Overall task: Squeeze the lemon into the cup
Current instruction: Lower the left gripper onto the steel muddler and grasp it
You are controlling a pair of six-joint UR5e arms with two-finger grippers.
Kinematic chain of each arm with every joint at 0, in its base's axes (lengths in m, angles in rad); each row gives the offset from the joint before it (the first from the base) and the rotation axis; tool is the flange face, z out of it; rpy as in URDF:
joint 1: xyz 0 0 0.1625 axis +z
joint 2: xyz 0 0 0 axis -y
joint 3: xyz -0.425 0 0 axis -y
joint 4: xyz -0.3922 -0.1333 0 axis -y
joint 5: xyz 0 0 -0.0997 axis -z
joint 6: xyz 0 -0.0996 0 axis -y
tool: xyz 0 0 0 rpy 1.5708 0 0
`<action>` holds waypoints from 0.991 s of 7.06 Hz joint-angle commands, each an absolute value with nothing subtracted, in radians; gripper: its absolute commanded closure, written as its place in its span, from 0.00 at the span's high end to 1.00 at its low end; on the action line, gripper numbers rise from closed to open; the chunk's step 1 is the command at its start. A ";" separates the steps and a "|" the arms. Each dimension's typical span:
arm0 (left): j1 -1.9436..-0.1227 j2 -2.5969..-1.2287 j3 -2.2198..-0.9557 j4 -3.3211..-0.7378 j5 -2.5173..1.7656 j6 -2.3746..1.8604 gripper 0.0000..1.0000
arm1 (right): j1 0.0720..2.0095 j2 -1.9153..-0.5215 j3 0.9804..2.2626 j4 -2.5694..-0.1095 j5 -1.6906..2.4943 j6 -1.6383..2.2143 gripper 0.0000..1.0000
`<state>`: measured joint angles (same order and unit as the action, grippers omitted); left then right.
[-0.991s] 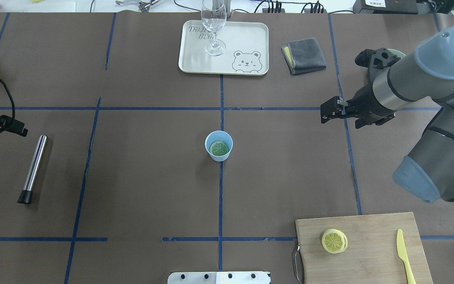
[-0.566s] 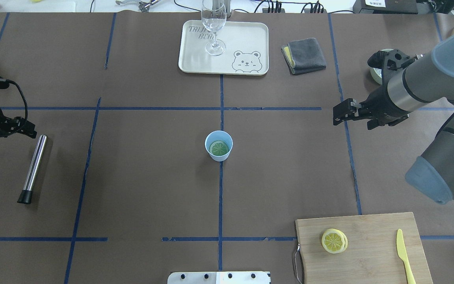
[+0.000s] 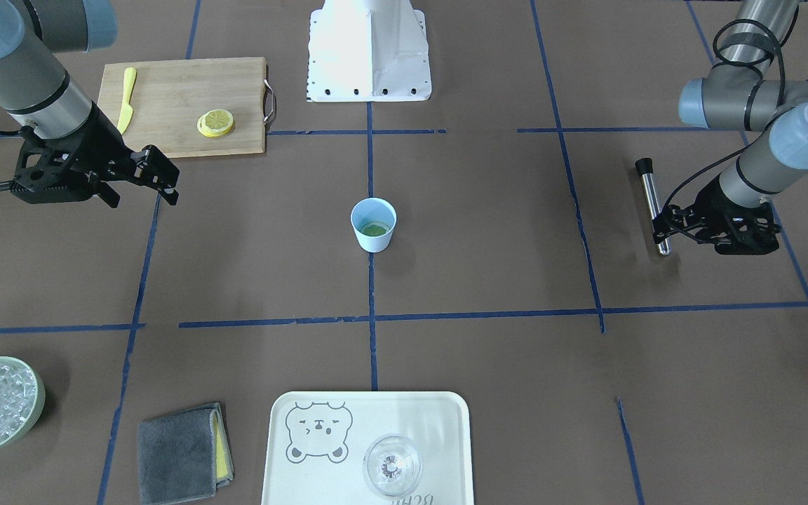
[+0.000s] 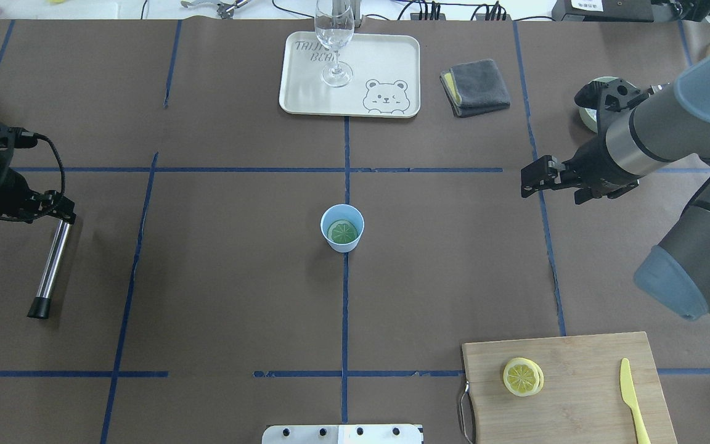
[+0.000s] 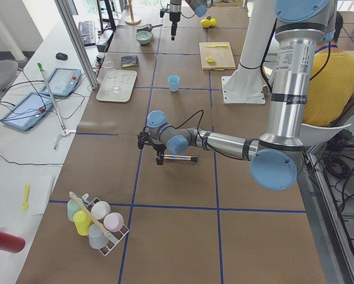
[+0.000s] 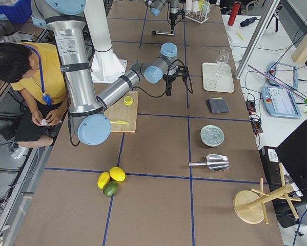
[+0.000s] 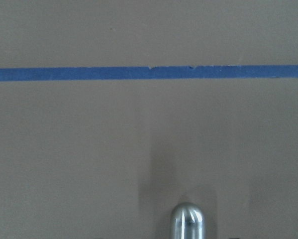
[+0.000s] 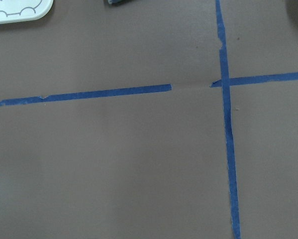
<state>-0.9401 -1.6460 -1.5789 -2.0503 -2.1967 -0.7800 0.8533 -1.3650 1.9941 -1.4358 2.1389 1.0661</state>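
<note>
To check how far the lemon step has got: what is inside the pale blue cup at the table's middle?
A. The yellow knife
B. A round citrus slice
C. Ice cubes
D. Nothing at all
B: the overhead view looks straight into the cup, and a round segmented citrus slice lies flat at its bottom, looking greenish against the blue inside.

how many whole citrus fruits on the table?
3. All clustered at the robot's-right end of the table: one yellow fruit, a second yellow fruit, and a green fruit beside them. None seems hidden.
</note>
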 commanded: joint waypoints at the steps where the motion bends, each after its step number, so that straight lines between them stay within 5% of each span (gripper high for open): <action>1: -0.922 -1.646 -1.577 -2.052 -2.194 -0.775 0.79 | 0.851 -1.362 1.990 -1.436 2.138 1.068 1.00; 3: -0.922 -1.646 -1.577 -2.051 -2.194 -0.772 0.60 | 0.850 -1.359 1.990 -1.436 2.137 1.069 1.00; 7: -0.917 -1.647 -1.565 -2.052 -2.194 -0.772 0.58 | 0.850 -1.353 1.990 -1.437 2.137 1.077 1.00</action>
<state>-0.9184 -1.6462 -1.5673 -2.0519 -2.1936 -0.7716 0.8500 -1.3546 1.9891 -1.4371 2.1368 1.0743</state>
